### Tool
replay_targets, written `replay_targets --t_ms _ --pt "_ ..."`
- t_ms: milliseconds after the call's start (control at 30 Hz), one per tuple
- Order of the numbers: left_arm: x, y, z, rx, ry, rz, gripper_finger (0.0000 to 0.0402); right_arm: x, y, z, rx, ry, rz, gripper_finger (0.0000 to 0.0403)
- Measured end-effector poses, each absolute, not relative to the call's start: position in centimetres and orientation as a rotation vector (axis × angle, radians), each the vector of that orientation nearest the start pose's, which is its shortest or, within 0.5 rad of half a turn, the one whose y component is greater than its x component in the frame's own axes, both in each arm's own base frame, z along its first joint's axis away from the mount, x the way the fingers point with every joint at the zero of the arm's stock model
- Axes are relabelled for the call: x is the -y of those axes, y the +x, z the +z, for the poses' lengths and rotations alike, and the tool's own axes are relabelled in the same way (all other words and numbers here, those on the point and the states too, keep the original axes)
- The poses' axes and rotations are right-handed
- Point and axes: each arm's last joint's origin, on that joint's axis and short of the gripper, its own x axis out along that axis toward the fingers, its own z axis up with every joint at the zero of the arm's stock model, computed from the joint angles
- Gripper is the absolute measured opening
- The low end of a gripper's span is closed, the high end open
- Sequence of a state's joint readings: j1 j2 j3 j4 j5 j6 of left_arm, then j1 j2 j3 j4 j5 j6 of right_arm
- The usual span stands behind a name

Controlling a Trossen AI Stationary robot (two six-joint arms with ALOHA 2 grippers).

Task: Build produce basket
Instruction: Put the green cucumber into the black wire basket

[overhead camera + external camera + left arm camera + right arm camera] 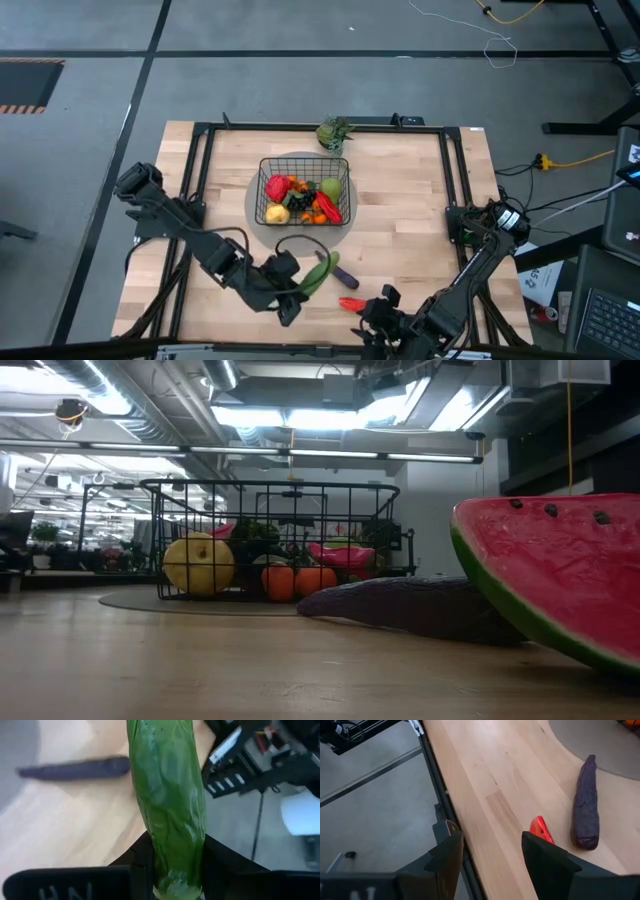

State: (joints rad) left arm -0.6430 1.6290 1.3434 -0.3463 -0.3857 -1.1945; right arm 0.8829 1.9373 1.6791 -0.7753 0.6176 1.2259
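The black wire basket [305, 190] stands on a grey round mat, filled with a yellow pear, red peppers, orange clusters and green fruit; it also shows in the low view [270, 540]. My left gripper [293, 297] is shut on the green cucumber [315, 277] near the table's near edge. The purple eggplant [343, 270] lies flat on the table beside it. A red piece [350, 303] lies near my right gripper [385, 312], which is open and empty at the near edge. In the low view a red-and-green slice [560, 580] lies in front of the eggplant [400, 605]. My left gripper pinches the cucumber near one end [175, 870] between its two fingers [137, 865]. The cucumber runs lengthwise out ahead of the fingers, toward the far right. Whether its far end touches the table, I cannot tell.
A leafy green bunch [334, 132] lies at the far edge behind the basket. A black frame [200, 180] runs along the table's sides. In the right wrist view the red piece [540, 829] and the eggplant [585, 805] lie just ahead of the open fingers, by the table's edge.
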Motion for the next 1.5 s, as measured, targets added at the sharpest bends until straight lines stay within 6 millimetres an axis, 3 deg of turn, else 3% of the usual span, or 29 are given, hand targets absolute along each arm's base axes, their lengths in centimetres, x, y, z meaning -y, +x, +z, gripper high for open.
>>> replay_targets --t_ms 333,700,1100,1500 --pt "17.9 28.3 34.3 -0.473 -0.747 0.069 0.0095 -30.9 27.5 26.6 -0.774 0.457 -0.226 0.0204" --pt "14.6 26.3 37.6 -0.348 -0.619 0.143 0.0095 -30.7 27.6 26.6 -0.776 0.455 -0.233 0.0204" --pt "11.1 25.9 36.9 -0.433 -0.534 0.321 0.0095 -29.7 28.7 26.6 -0.77 0.467 -0.268 0.0204" --pt "9.3 26.1 36.4 -0.456 -0.493 0.436 0.0095 -28.4 30.0 26.6 -0.76 0.485 -0.308 0.0204"
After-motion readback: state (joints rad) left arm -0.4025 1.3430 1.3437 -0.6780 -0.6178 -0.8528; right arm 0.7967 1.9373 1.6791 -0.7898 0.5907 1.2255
